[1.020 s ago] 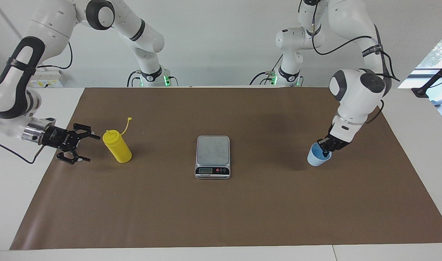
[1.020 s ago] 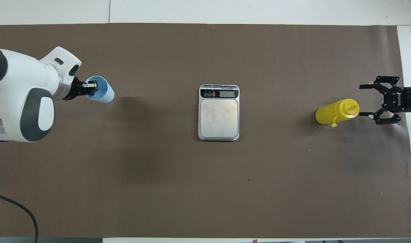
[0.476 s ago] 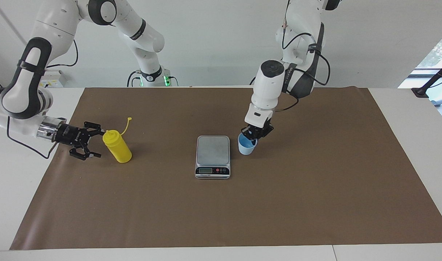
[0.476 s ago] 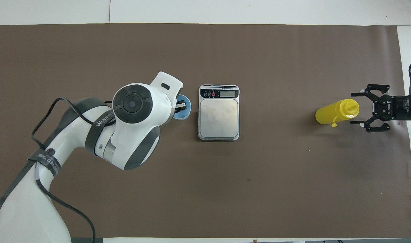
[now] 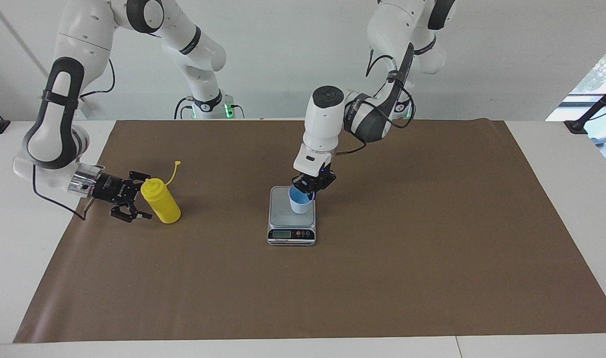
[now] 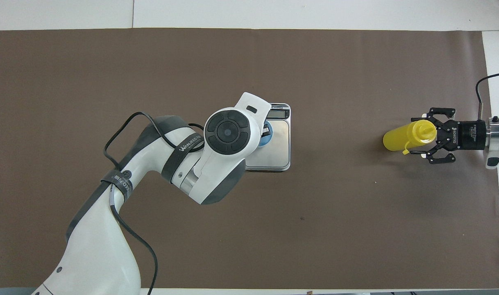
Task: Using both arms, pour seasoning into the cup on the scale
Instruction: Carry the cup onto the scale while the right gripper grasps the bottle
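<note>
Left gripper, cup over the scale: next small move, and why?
Probably lower and let go: the left gripper pinches the cup by its rim over the scale, and whether it rests there can't be told. The right gripper's open fingers flank the upright seasoning, so pouring waits on this.

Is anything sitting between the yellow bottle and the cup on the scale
Nothing visible. Between the yellow bottle and the cup over the scale lies only bare brown mat. The left gripper holds the cup's rim; the right gripper is open at the bottle.
</note>
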You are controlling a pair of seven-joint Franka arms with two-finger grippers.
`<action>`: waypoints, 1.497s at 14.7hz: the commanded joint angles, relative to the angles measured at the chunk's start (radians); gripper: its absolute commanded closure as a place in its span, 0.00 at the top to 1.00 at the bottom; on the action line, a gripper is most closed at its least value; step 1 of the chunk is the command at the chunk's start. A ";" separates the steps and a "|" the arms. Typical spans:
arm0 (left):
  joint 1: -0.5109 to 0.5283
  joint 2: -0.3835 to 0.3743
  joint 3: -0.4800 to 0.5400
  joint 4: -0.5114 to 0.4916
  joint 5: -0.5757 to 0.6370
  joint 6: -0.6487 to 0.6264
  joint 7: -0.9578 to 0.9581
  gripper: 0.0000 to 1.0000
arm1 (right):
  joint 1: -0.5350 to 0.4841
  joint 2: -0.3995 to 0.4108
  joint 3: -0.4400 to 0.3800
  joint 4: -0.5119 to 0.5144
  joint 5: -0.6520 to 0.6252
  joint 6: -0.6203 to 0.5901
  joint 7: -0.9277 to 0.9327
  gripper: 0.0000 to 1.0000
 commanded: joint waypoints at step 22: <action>0.054 -0.209 0.013 -0.098 0.026 -0.139 0.086 1.00 | 0.031 -0.041 0.006 -0.051 0.038 0.057 -0.023 0.00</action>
